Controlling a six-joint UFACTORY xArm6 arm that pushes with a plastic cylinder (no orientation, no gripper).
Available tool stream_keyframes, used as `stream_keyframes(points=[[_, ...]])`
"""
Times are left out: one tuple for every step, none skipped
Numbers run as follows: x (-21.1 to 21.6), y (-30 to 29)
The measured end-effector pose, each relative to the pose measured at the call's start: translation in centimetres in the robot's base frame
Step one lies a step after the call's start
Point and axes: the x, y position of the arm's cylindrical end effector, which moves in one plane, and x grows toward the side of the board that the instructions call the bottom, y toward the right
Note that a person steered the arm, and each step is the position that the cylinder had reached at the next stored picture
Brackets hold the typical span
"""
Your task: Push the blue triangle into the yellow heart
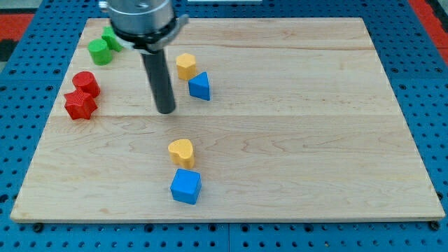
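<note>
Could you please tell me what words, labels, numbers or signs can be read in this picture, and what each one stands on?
None: no readable text anywhere.
The wooden board, the blue triangle, the yellow heart and the other blocks are all plain.
The rod above my tip carries no marking either.

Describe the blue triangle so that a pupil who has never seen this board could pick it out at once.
Start at the dark rod ending in my tip. Right of it, two blocks touch: a yellow block and, lower right, the blue triangle. The other blue block, a cube, sits lower down, below the yellow heart.
</note>
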Motion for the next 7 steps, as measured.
stream_keyframes(points=[[1.5, 5.0], [3.5, 5.2], [0.6, 7.4], [-3.0, 11.4], [-7.0, 9.0], [-8.1, 1.7], [-5.2, -0.3]])
